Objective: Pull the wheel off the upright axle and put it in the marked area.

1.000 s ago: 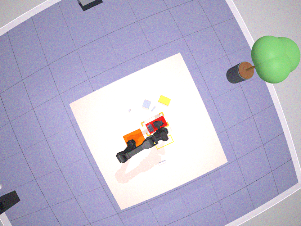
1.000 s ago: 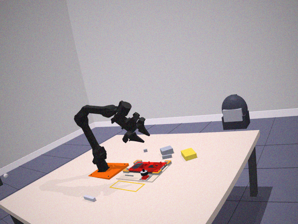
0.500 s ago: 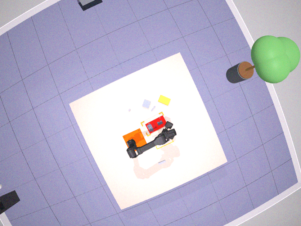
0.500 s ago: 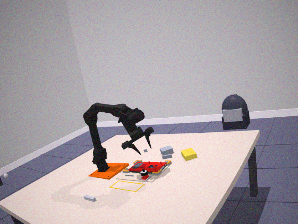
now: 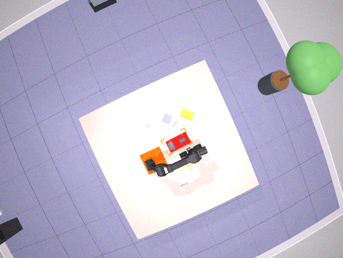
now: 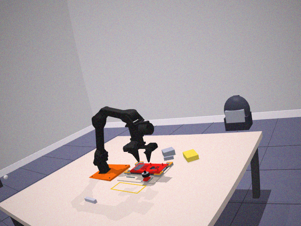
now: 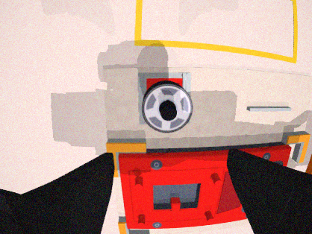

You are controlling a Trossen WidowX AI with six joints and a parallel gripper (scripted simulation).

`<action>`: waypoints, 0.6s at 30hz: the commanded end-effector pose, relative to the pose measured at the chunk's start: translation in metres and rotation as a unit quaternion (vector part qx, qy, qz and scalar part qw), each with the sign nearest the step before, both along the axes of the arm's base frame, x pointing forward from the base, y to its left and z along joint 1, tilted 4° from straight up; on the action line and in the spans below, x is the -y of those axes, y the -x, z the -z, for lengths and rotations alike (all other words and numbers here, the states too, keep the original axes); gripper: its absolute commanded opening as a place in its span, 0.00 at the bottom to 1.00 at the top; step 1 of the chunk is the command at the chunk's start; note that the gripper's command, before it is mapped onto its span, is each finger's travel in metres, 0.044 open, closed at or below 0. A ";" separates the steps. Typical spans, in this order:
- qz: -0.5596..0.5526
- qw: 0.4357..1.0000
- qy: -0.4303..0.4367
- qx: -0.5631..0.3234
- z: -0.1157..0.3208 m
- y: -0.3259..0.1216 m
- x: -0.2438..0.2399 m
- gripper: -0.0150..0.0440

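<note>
— Where is the wheel (image 7: 167, 108)?

— On its upright axle at the edge of the red board (image 7: 181, 191), between that board and the yellow-outlined area (image 7: 216, 15).

— And the claw (image 6: 141, 153)?

— Partly open, gripping nothing, hanging above the red board, fingers pointing down, apart from the wheel.

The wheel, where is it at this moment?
In the wrist view the wheel sits at centre, on its axle, between the red board and the yellow marked area, ahead of the open gripper, which holds nothing.
</note>
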State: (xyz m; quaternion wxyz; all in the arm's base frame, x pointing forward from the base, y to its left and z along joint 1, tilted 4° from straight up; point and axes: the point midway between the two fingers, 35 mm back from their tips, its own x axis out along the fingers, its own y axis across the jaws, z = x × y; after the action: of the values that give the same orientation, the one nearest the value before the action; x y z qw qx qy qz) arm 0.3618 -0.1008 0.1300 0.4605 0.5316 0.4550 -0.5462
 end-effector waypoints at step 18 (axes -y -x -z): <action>0.021 1.000 0.003 -0.006 0.038 0.003 0.011 0.76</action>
State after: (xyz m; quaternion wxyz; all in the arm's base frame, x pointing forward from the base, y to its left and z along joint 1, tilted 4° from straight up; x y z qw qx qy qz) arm 0.3603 -0.1105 0.1129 0.4493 0.5403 0.4418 -0.5577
